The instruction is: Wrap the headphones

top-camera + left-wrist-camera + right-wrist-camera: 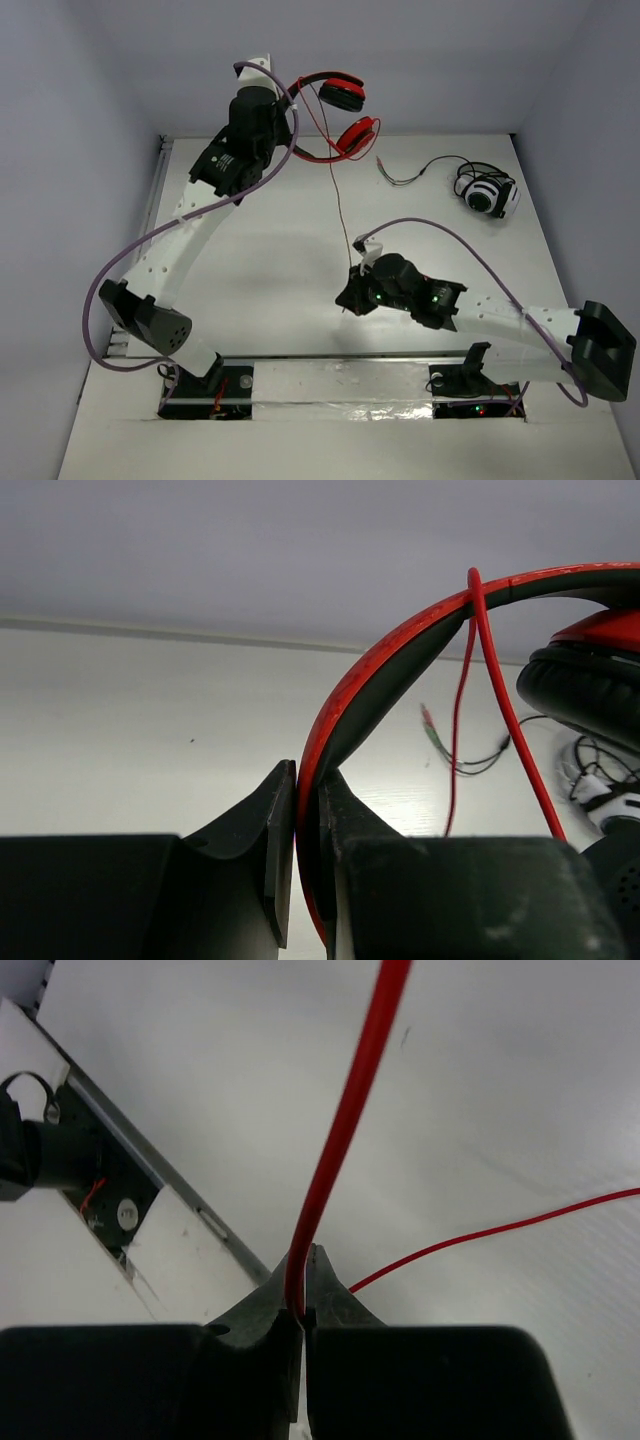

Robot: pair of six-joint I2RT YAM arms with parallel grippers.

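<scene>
Reaching from its base at the near edge, the left arm bends its elbow out toward the left edge of the table (260,260), then runs its forearm up and away to the far edge, wrist raised above the surface. The left gripper (291,122) is clamped on the headband of the headphones (345,95); in the left wrist view its two black fingers (270,830) press the red-and-black band (400,650) from either side with no gap showing around it. The headphones are held off the table near the middle of the far edge, the band arching up and the two red earcups to the right of the gripper, one above the other in the overhead view.

A thin red cable (340,200) drops from the headphones and runs in a nearly straight line toward the centre of the table. In the left wrist view it is draped over the band, two strands hanging down from it.

Folded the other way, the right arm has its elbow out by the right edge and its forearm lying low, pointing left to the table's middle. The right gripper (352,290) is pinched tight on the cable, fingertips meeting around the red line (345,1130), which rises steeply out of them. Another stretch of cable (500,1230) trails to the right across the white surface.

Small white and black headphones (490,193) with a dark cord lie near the far right corner
</scene>
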